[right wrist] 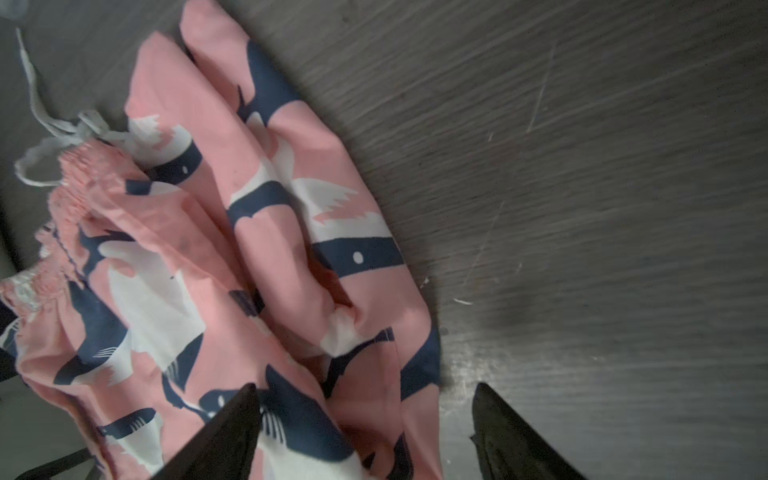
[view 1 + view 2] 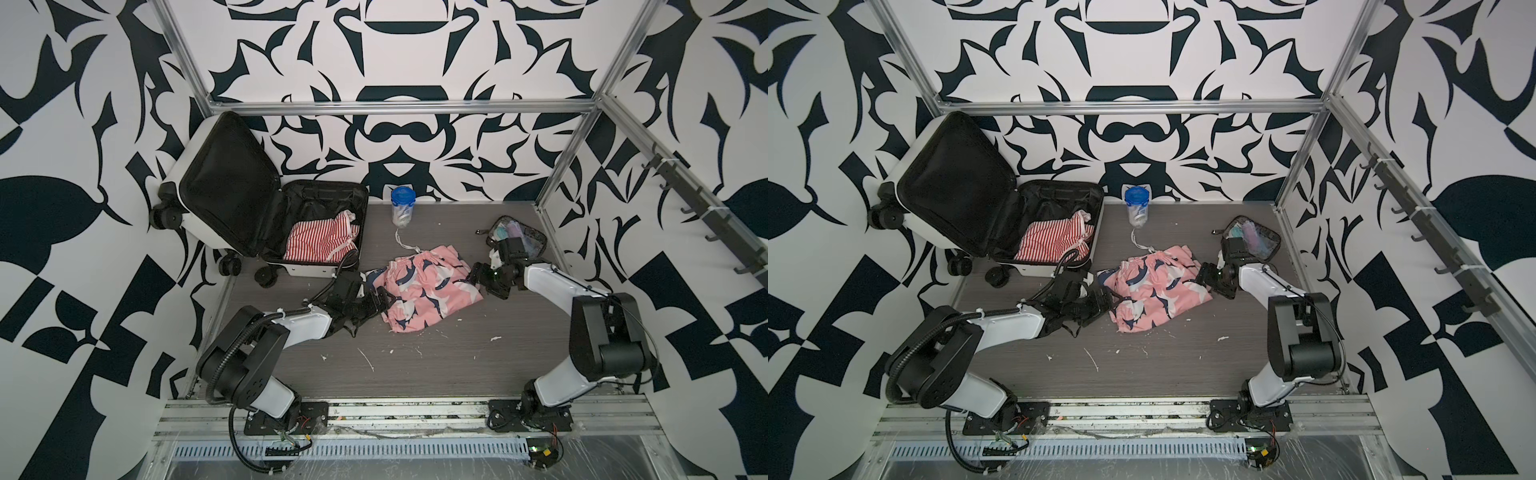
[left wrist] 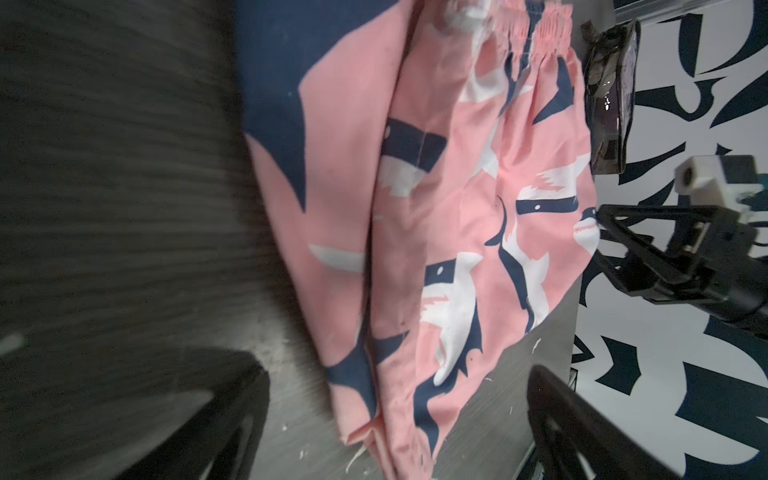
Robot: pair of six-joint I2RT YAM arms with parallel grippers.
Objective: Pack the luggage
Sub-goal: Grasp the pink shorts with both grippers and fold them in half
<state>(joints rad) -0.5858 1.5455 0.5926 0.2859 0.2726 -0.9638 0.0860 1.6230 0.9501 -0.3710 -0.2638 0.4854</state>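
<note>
The small white hard-shell suitcase (image 2: 228,178) with black lining lies open at the far left of the dark wood-grain worktop (image 2: 436,365), lid raised, a red-and-white striped garment (image 2: 320,241) in its base. The left tool (image 2: 384,300) and right tool (image 2: 473,277) sit at opposite edges of the pink shark-print fabric shorts (image 2: 428,286) lying mid-worktop, both with jaws spread wide and gripping nothing.
</note>
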